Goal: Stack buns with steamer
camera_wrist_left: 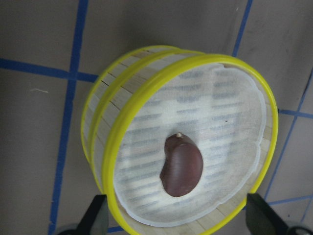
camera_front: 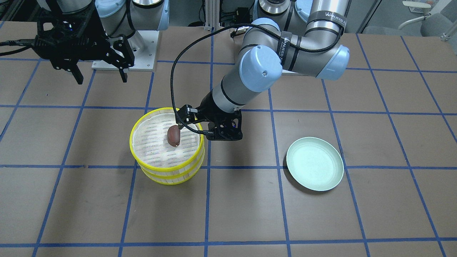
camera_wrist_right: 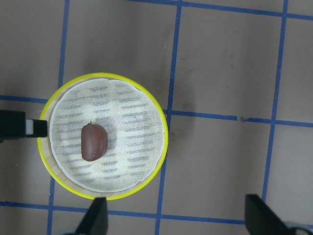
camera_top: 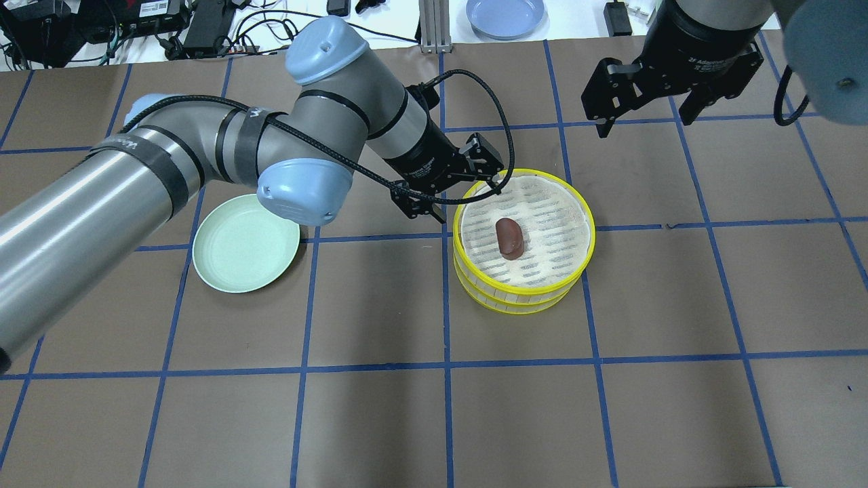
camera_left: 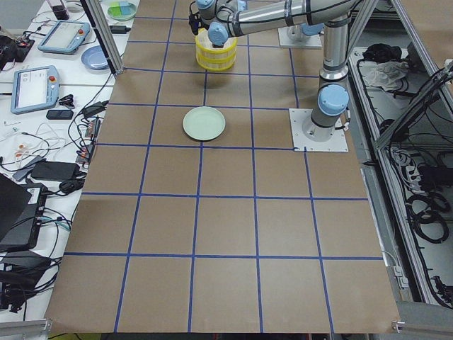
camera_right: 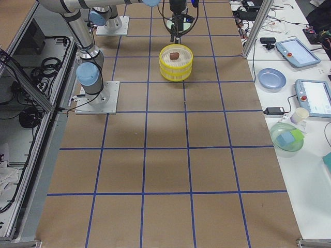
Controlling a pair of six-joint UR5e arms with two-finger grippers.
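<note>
Entry: we are logging the dark bun lying in the top tray of the steamer (two trays, stacked). Left gripper, jaws spread, just beside the rim: we are advising lifting clear without nudging the stack. Right gripper spread, well apart.

inside of lower steamer tray hidden under upper tray
</note>
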